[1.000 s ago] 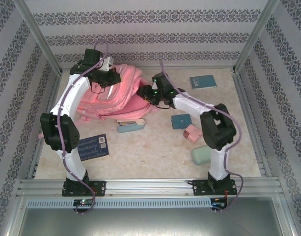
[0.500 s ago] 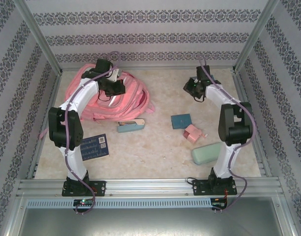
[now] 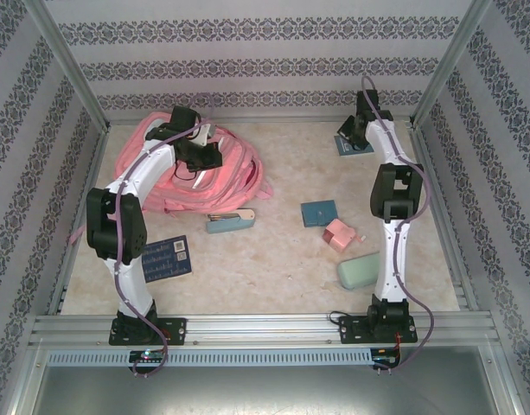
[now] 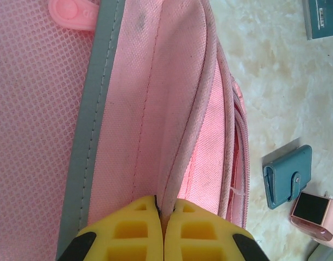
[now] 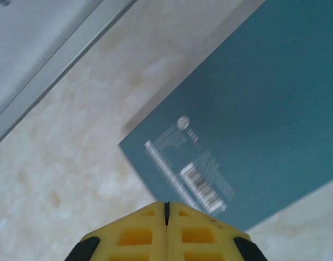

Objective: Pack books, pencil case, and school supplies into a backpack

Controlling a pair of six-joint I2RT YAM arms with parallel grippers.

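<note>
Right fingers [image 5: 170, 213] swung over teal book [image 5: 253, 109], clenched, left fingers [image 4: 158, 209] pinching backpack [image 4: 155, 81] fabric.

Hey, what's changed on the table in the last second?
The right hand left the backpack, swung to the far right corner over the teal book, and closed empty. The left hand stays pinched on the backpack's fabric, which sank down. The other supplies haven't moved.

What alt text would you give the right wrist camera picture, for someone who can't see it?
A teal book lies barcode side up on a pale marbled table, its near edge right at the tip of the shut yellow pincer at the bottom of the picture. A metal rail crosses the top left corner.
</note>
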